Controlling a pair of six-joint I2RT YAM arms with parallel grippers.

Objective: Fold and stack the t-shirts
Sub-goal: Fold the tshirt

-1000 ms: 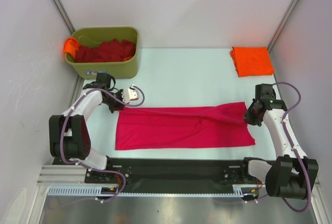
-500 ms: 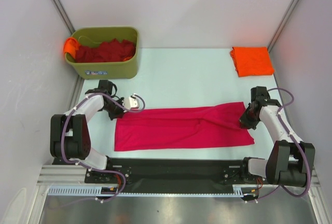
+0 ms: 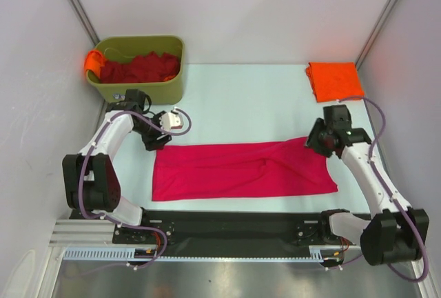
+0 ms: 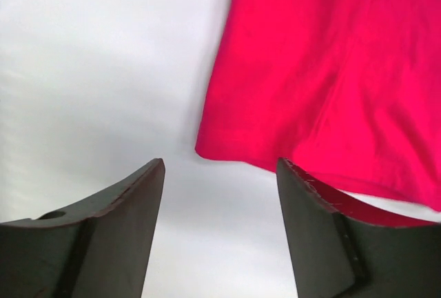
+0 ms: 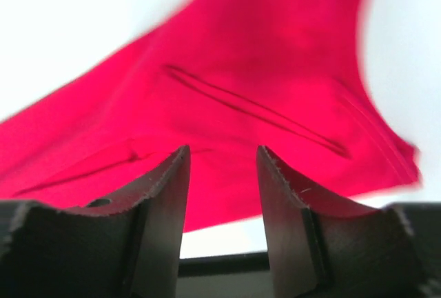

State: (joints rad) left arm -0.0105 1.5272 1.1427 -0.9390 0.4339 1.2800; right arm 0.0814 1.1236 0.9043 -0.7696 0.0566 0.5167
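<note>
In the upper left of the top view I see the olive-green bin (image 3: 173, 84) holding a heap of dark red t-shirts (image 3: 138, 68), with an orange cloth (image 3: 91, 58) hanging over its left rim. A folded orange t-shirt (image 3: 335, 81) lies on the table (image 3: 241, 98) at the upper right. My left arm reaches up from the lower left and bends right; the left fingers (image 4: 131, 194) stand well apart, empty, just off the upper-left corner of the crimson t-shirt (image 3: 241, 170). My right arm leans up and left from the lower right; the right fingers (image 5: 165, 187) are apart over the cloth's upper-right corner, clamping nothing. The shirt lies flat as a long band, its long axis running left to right across the lower middle.
</note>
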